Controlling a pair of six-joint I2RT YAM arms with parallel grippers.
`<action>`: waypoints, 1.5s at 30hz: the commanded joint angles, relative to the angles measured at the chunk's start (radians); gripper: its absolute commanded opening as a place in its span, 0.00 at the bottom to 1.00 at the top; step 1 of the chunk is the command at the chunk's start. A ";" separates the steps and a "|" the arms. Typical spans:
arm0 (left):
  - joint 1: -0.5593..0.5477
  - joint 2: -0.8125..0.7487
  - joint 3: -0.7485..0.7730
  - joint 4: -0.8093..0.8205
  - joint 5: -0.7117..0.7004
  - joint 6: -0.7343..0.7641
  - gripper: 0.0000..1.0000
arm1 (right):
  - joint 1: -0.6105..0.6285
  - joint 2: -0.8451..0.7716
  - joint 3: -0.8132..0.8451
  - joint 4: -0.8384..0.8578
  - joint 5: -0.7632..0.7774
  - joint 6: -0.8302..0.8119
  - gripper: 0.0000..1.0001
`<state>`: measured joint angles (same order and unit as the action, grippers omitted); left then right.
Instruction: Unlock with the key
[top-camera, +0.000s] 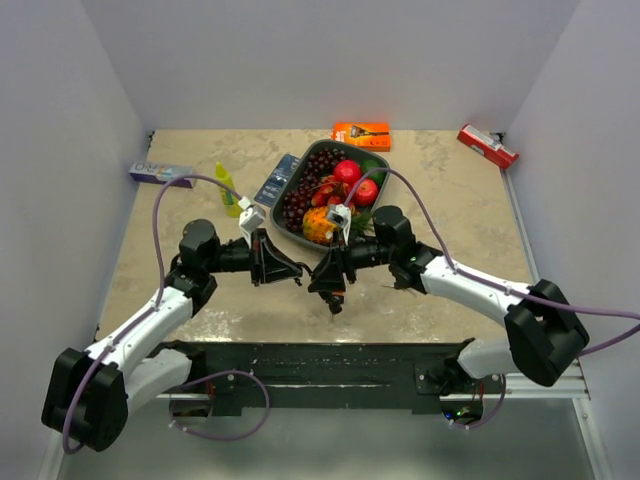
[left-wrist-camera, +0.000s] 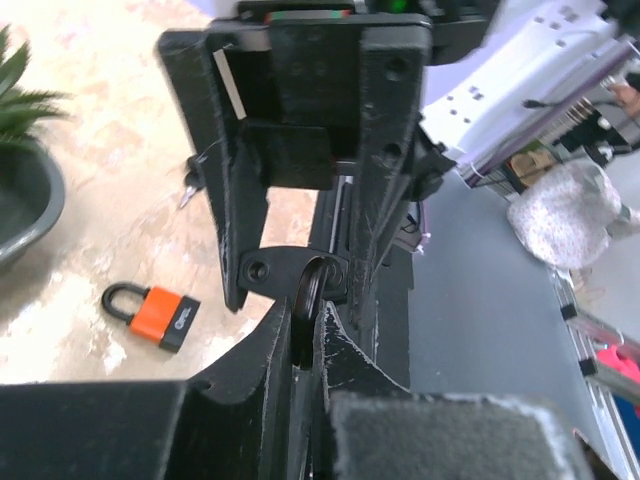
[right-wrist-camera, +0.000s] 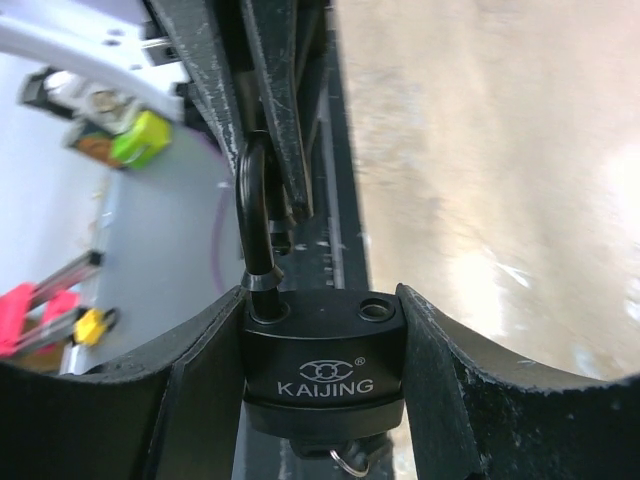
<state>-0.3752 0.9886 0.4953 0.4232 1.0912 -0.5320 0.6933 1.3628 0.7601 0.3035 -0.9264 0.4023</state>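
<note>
A black KAIJING padlock (right-wrist-camera: 325, 365) sits between the fingers of my right gripper (right-wrist-camera: 322, 300), which is shut on its body. Its shackle (right-wrist-camera: 250, 220) stands raised, with one leg out of the body and that hole empty. A key with a small ring (right-wrist-camera: 345, 462) sticks out of the padlock's underside. My left gripper (left-wrist-camera: 305, 310) is shut on the loop of the shackle (left-wrist-camera: 312, 275). In the top view the two grippers meet tip to tip (top-camera: 310, 272) above the table's front middle.
An orange padlock (left-wrist-camera: 155, 312) lies on the table under the grippers, with loose keys (left-wrist-camera: 190, 185) beyond it. A dark bowl (top-camera: 300, 175) of fruit stands just behind. A yellow bottle (top-camera: 228, 190), blue box (top-camera: 160, 173), orange box (top-camera: 361, 134) and red box (top-camera: 487, 146) lie farther back.
</note>
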 joint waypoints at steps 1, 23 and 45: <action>-0.031 0.021 0.061 -0.052 -0.045 0.045 0.00 | 0.008 -0.034 0.074 -0.067 0.311 -0.079 0.00; -0.149 0.550 0.538 -0.297 -0.401 0.194 0.42 | -0.059 -0.076 -0.011 -0.219 1.135 0.038 0.00; -0.162 0.401 0.572 -0.508 -0.784 0.299 0.96 | -0.448 0.212 0.142 -0.213 1.107 -0.019 0.00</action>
<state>-0.5316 1.4425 1.0657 -0.0330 0.3748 -0.2634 0.2932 1.5509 0.7910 0.0628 0.1577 0.4175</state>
